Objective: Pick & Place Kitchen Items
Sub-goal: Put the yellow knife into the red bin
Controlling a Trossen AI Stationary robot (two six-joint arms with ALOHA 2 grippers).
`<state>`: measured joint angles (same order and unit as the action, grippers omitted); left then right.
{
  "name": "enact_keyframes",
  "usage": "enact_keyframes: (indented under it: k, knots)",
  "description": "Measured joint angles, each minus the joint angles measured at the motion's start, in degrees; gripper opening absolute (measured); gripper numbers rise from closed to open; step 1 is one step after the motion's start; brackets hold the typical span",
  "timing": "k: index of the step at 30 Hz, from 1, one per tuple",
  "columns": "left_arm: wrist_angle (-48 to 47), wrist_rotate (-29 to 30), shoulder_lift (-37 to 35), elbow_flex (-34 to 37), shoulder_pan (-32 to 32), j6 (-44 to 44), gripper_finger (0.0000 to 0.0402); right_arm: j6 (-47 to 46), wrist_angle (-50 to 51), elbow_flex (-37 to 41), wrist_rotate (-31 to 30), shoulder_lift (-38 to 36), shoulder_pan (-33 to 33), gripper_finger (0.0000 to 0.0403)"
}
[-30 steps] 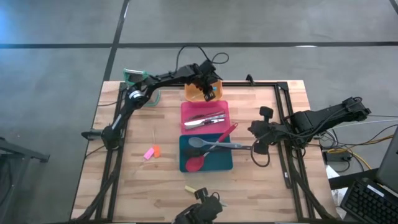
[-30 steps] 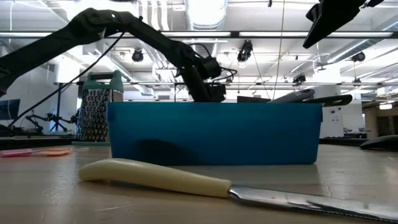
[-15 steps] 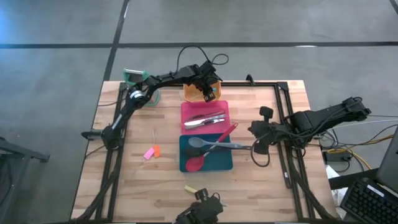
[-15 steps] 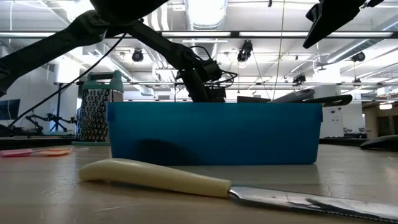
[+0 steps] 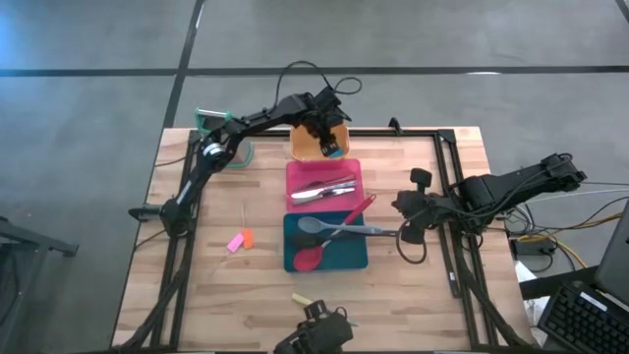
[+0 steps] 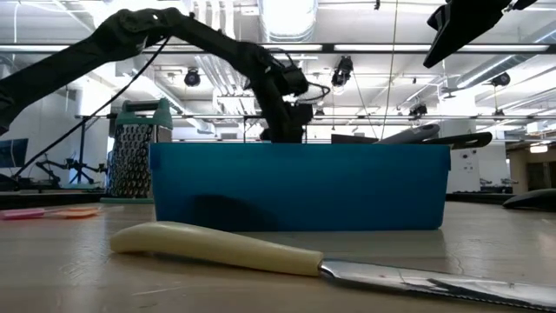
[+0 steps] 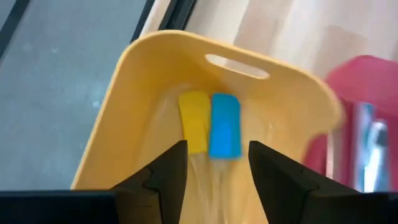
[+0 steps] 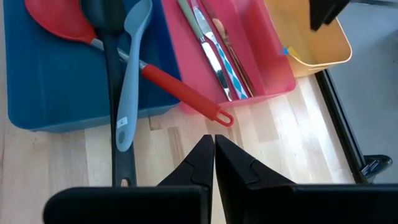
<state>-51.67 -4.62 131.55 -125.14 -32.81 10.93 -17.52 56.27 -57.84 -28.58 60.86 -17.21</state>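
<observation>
Fingers of the left gripper (image 7: 212, 163) stand parted and empty above the orange tray (image 5: 316, 145) at the far edge of the table (image 5: 206, 285); two small pieces lie side by side inside it, one yellow piece (image 7: 194, 121) and one blue piece (image 7: 224, 125). Right gripper (image 8: 214, 151), fingers pressed together and holding nothing, waits at the right, near the teal tray (image 5: 291, 258). Sorted, by appearance: pink tray (image 5: 295, 173), metal cutlery (image 5: 322, 188), count unclear; teal tray, three long spoons, one red spoon (image 5: 316, 253), one grey spoon (image 5: 339, 230), one black spoon (image 8: 114, 93). Outstanding, loose on the table: one pink piece (image 5: 235, 243) touching one orange piece (image 5: 247, 237) at the left; one pale-handled knife (image 6: 217, 246) at the near edge. Green-topped grater (image 5: 209, 122) stands far left. Task judged mostly done, roughly three items left.
</observation>
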Motion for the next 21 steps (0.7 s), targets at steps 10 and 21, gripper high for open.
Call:
enact_keyframes:
  k: [10, 21]
  knots:
    - [-14.36, 2.35, -5.61, -7.41, 2.41, -4.49, 0.0176, -0.43, 0.07, 0.0, 0.04, 0.0, 0.0, 0.0008]
    - [-19.0, 5.6, -21.73, -0.18, 11.03, -9.65, 0.0177, -0.7, 0.04, 0.0, 0.04, 0.0, 0.0, 0.0008]
